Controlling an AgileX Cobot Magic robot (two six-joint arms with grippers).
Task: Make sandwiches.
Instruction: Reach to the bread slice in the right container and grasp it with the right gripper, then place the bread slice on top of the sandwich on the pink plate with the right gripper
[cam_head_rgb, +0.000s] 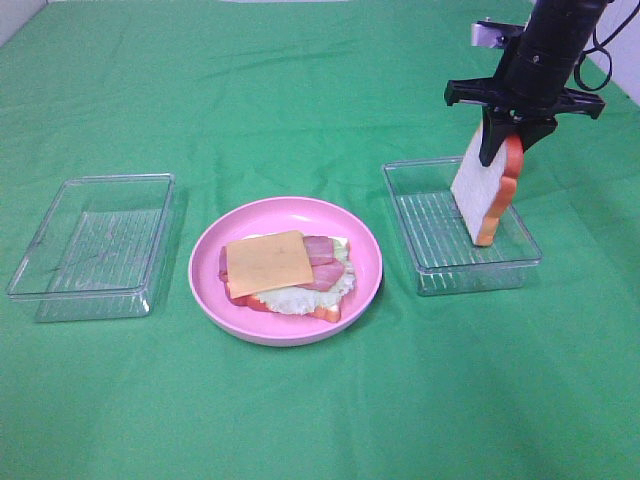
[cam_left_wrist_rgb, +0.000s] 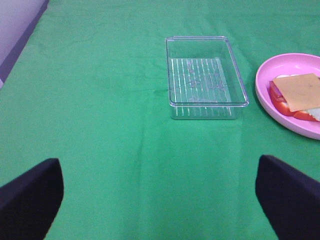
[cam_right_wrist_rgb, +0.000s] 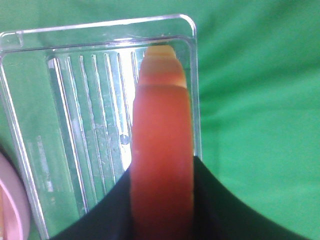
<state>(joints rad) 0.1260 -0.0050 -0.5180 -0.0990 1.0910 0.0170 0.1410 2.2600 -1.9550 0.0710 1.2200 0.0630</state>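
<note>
Sandwiches' bread slice (cam_head_rgb: 487, 192), top hidden within right pincer (cam_head_rgb: 502, 135).

Right end effector (cam_head_rgb: 503, 140) clamped and raised; left end effector (cam_left_wrist_rgb: 160, 200) spread wide.

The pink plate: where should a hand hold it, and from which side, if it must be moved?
Grip the plate by its raised rim, at the near edge facing the camera, coming from above. The rim stands up and is bare there, while the cheese and the layers under it fill the middle. Clear trays stand on both sides, so the near side is the freest.
</note>
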